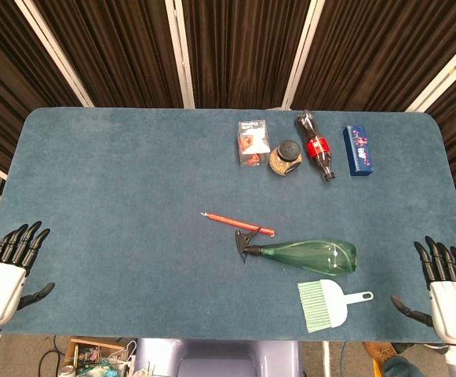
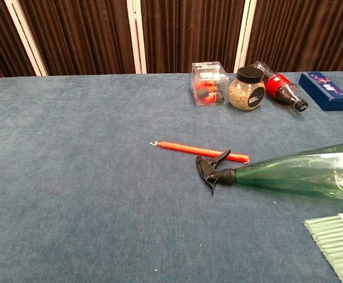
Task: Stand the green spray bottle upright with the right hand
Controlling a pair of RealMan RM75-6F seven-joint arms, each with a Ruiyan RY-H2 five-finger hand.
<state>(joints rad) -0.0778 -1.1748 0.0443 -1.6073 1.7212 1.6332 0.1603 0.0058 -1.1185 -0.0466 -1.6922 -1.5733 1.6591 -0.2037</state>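
The green spray bottle (image 1: 310,256) (image 2: 301,173) lies on its side on the blue table, its black trigger head pointing left and its wide base to the right. My right hand (image 1: 446,286) is held open above the table's front right corner, well to the right of the bottle and apart from it. At the front left corner my left hand (image 1: 9,271) is open too, holding nothing. Neither hand shows in the chest view.
A red candle (image 1: 238,225) (image 2: 202,151) lies just behind the bottle's head. A white brush with green bristles (image 1: 326,304) (image 2: 339,242) sits in front of the bottle. At the back right stand a clear box (image 1: 252,143), a jar (image 1: 286,158), a cola bottle (image 1: 315,146) and a blue box (image 1: 357,150).
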